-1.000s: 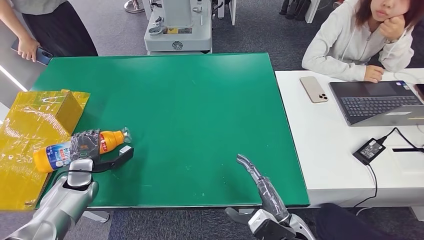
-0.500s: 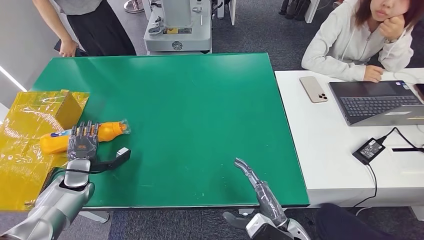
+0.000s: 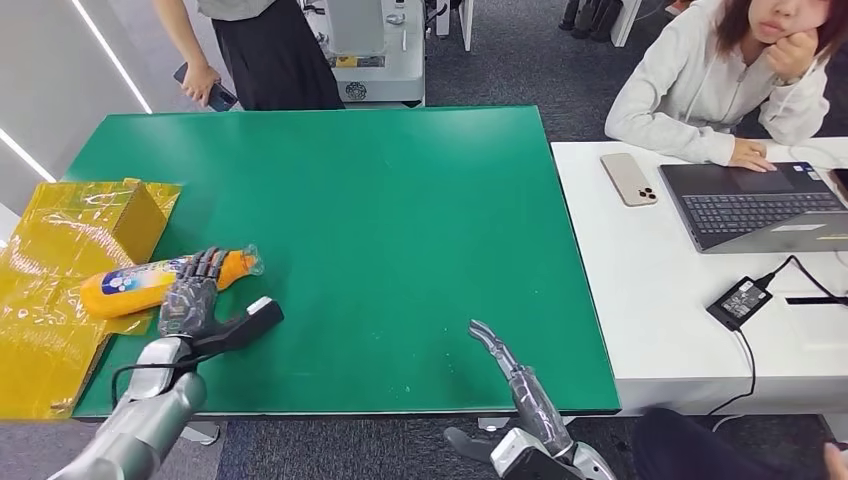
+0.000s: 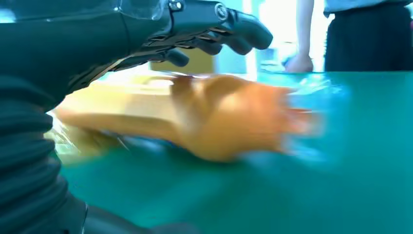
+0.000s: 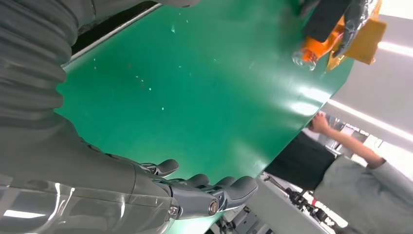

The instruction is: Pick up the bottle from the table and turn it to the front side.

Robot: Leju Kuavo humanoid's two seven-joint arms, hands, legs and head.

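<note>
Left hand [image 3: 195, 300] sits at the near-left of the green table [image 3: 400, 220], fingers spread and held over the neck end of the orange bottle [image 3: 150, 284], thumb stuck out to the right & clear of it. The hand looks open and held just above the bottle rather than closed round anything; the fingertips don't press the plastic. Bottle lies on its side, cap end toward the right, label end to the left on the crinkled yellow wrapping [image 3: 50, 300], with a yellow box [image 3: 130, 215] just beyond it

Right hand [image 3: 520, 385] hovers well above the table at the near edge, fingers loosely apart, holding nothing

Handling, as a guess: plastic bottle w/ liquid inside, so moderately heavy, round and inclined to roll; glossy film looks slippery. Best hold is probably round the thicker body just left of the neck, fingers over and thumb under, not at the tapered neck where it could squirt out

Left wrist view gives what the head view lacks: side-on, the fingers [image 4: 229, 34] arch above the bottle [image 4: 214, 122] with a gap showing, though blurred. Right wrist view shows the clear cap end [image 5: 304, 56] from across the table, plus a standing person [image 5: 350, 180] at the far edge
</note>
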